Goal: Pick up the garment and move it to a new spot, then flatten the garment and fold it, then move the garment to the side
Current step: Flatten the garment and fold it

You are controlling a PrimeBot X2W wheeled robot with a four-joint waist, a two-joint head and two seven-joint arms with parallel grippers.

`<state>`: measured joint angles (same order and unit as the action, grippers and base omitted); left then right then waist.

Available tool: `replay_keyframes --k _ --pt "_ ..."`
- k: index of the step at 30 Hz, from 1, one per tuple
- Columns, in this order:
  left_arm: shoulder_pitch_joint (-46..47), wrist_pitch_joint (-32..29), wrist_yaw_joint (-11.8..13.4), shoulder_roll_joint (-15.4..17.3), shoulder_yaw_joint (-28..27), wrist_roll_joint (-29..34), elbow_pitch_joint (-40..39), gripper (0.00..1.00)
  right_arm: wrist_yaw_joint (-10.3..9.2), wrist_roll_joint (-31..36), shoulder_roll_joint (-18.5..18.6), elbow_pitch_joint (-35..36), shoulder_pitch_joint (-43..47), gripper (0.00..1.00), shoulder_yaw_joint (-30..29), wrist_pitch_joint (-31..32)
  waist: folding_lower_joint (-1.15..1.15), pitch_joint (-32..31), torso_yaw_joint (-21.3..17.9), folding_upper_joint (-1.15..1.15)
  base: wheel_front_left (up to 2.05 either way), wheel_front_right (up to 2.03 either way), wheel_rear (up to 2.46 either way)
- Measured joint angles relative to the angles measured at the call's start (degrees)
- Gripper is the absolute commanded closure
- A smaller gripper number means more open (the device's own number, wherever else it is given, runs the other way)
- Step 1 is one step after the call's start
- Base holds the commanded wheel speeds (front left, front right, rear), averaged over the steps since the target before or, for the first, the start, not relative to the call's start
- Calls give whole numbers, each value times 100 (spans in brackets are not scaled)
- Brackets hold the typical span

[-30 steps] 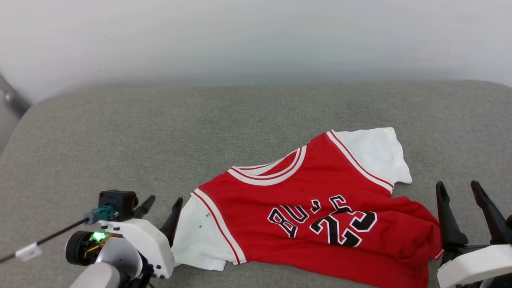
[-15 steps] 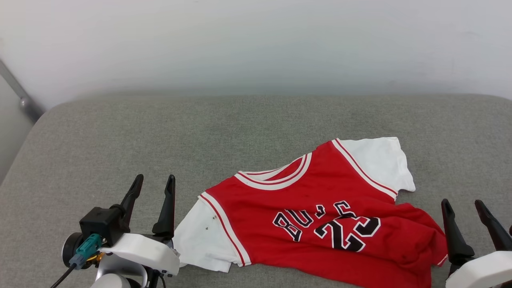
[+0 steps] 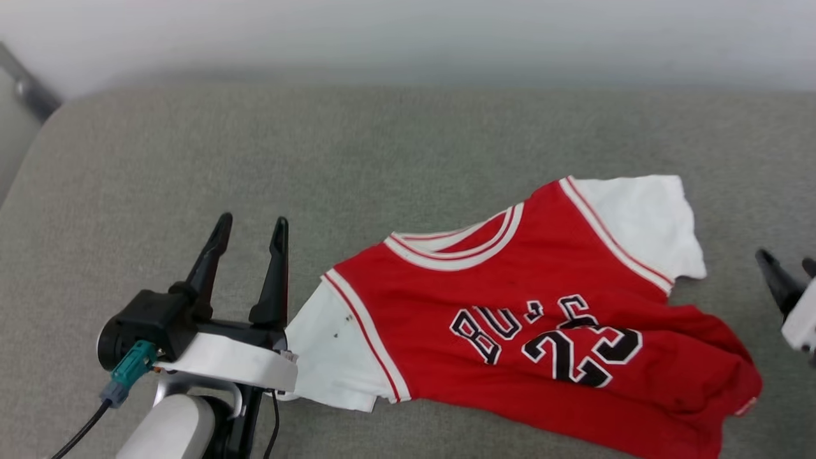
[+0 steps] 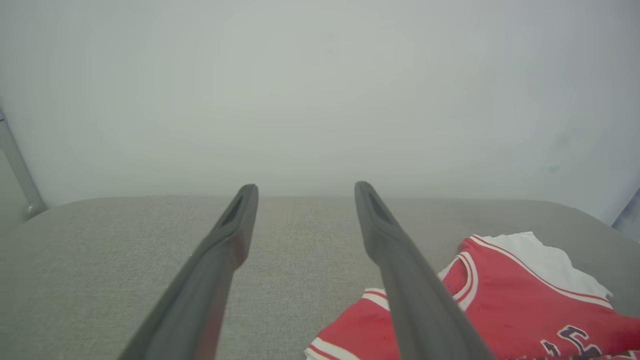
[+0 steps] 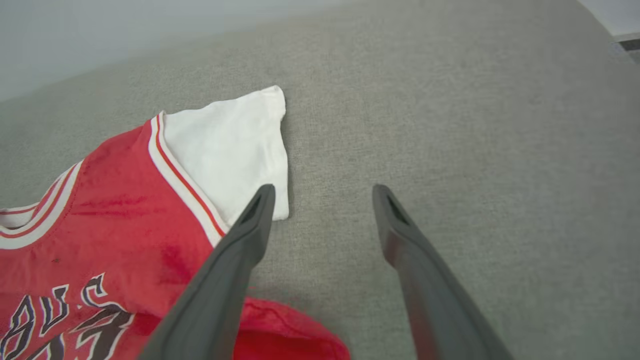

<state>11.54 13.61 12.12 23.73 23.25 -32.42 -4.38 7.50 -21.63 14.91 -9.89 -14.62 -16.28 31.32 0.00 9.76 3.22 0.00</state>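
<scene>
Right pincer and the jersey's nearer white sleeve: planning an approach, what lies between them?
Only bare grey cushion, in the head view, separates the right pincer from the jersey's white sleeve.

In the head view the right gripper is cut by the right edge, so its dark tips and a bit of white shell are all that is left of it. The garment runs off the bottom edge at its lower hem, and a fold eats the middle of its black word. The left gripper covers the edge of the near white sleeve, whose dark dots are too small to tell. In both wrist views a dark finger hides some red cloth and the picture edges cut the letters.
</scene>
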Motion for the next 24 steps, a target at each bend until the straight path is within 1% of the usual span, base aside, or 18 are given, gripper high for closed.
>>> replay_keyframes --k 4,7,8,15,19,24 --pt "246 60 -63 -99 -4 93 -71 0 0 -130 277 -513 -958 0 76 947 0 406 153 0 0 0 0" --pt "420 80 -112 -162 -22 146 -66 0 1 -152 366 -743 -1616 0 122 1573 0 707 287 0 0 0 0" --pt "622 111 -197 -275 -18 169 -32 0 0 -44 508 -884 -2247 0 127 1982 0 1006 430 0 0 0 0" --pt "979 127 -400 -519 16 252 90 0 1 417 549 -1200 -3069 0 113 2937 0 1612 795 0 0 0 0" --pt "1048 130 -464 -615 -25 308 145 0 0 721 525 -1268 -3217 0 1 3216 1 1883 949 0 0 0 0" --pt "1083 131 -559 -727 -114 408 237 0 0 772 428 -1296 -3295 0 -236 3371 0 2091 1052 0 0 0 0"
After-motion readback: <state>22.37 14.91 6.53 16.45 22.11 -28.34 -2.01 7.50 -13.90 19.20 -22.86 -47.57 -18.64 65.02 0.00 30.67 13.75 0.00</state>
